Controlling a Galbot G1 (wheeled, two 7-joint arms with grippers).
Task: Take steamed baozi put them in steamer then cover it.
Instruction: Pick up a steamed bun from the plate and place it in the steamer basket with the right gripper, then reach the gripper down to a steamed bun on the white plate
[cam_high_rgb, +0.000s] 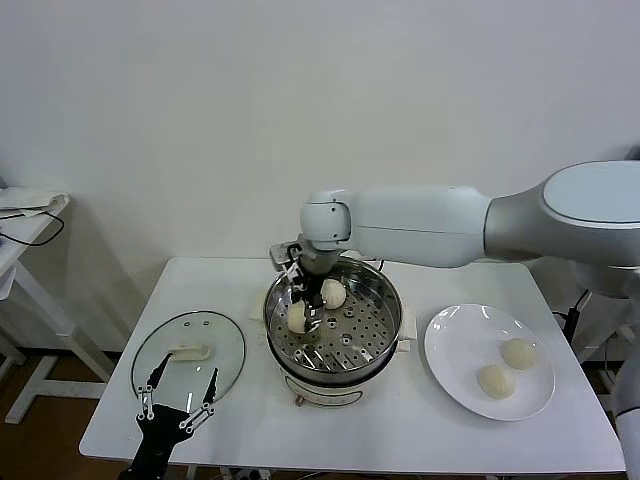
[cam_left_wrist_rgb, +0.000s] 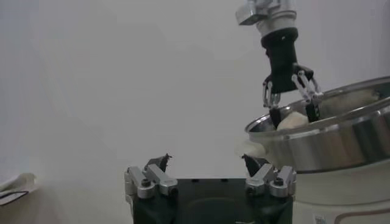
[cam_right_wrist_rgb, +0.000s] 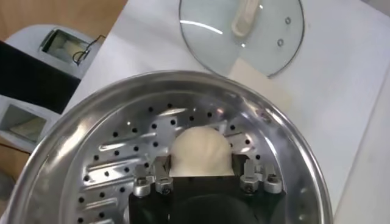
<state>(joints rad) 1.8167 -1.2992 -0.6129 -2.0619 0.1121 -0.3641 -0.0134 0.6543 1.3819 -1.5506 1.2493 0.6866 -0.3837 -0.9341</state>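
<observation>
The steamer (cam_high_rgb: 386, 301) stands mid-table with its perforated tray showing. One baozi (cam_high_rgb: 333, 293) lies at the back of the tray. My right gripper (cam_high_rgb: 303, 304) reaches into the pot's left side and is shut on a second baozi (cam_high_rgb: 297, 318), held low over the tray; the right wrist view shows that baozi (cam_right_wrist_rgb: 200, 151) between the fingers of the right gripper (cam_right_wrist_rgb: 201, 163). Two more baozi (cam_high_rgb: 518, 353) (cam_high_rgb: 495, 381) lie on the white plate (cam_high_rgb: 455, 335). The glass cover (cam_high_rgb: 226, 350) lies flat on the table to the left. My left gripper (cam_high_rgb: 178, 402) is open and empty at the cover's front edge.
The plate sits right of the steamer. The table's front edge runs just below my left gripper. A white side stand (cam_high_rgb: 25, 215) is off the table's left. The left wrist view shows the steamer wall (cam_left_wrist_rgb: 329, 146) and the right gripper (cam_left_wrist_rgb: 292, 105) above it.
</observation>
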